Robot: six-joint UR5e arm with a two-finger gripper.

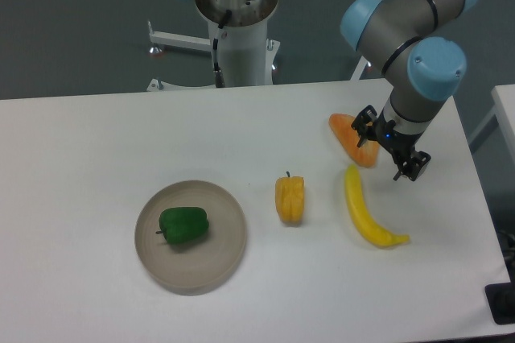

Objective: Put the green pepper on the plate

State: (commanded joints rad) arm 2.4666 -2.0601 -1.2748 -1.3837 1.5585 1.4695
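Note:
The green pepper (184, 225) lies on the beige-grey plate (228, 250) at the front left of the table, a little left of the plate's middle, its stem pointing left. My gripper (389, 152) hangs far off at the right side of the table, beside the orange piece and above the banana's upper end. Its fingers (413, 166) stand apart and nothing is between them, so it is open.
A yellow-orange bell pepper (290, 199) stands right of the plate. A banana (364, 216) lies further right, with an orange carrot-like piece (350, 138) above it. The robot's base column (241, 33) rises behind the table's back edge.

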